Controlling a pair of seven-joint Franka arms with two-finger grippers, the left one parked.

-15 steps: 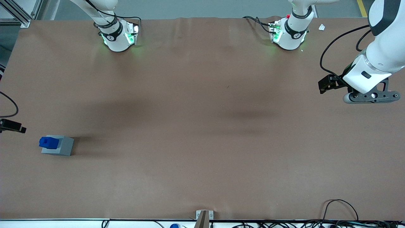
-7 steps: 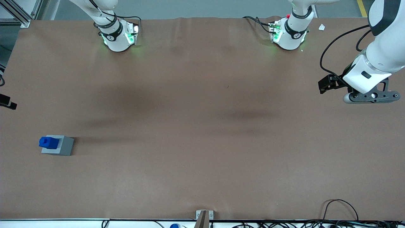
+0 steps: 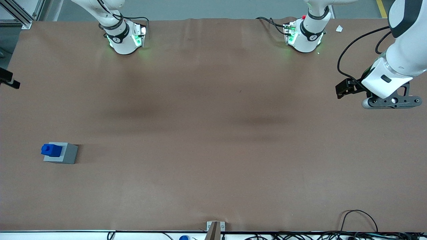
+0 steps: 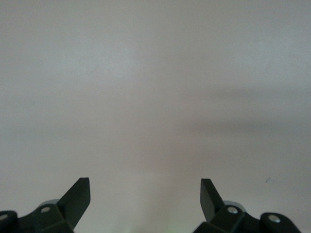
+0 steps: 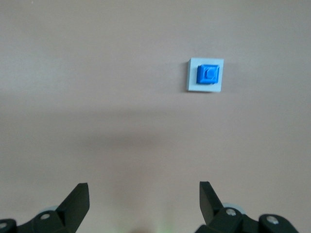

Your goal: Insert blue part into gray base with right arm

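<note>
My end effector (image 5: 143,196) hangs high above the desk (image 3: 213,166) with its two fingers spread wide and nothing between them. In the front view only a sliver of my arm (image 3: 8,80) shows at the edge, well apart from the work.

The blue part (image 5: 209,74) sits in the recess of the gray base (image 5: 192,77), standing proud of the top face, with gray rim visible on all sides around it. In the front view the pair rests toward my end of the desk, blue part (image 3: 51,150) on gray base (image 3: 68,154).

I judge the insertion done, so the step in hand is clearing away. To do that well I should keep my height and my fingers apart, travel away from the base rather than over it, and avoid dipping, since any brush could tip the part out of its seat. A final look from above to confirm the part sits square would be worthwhile.
</note>
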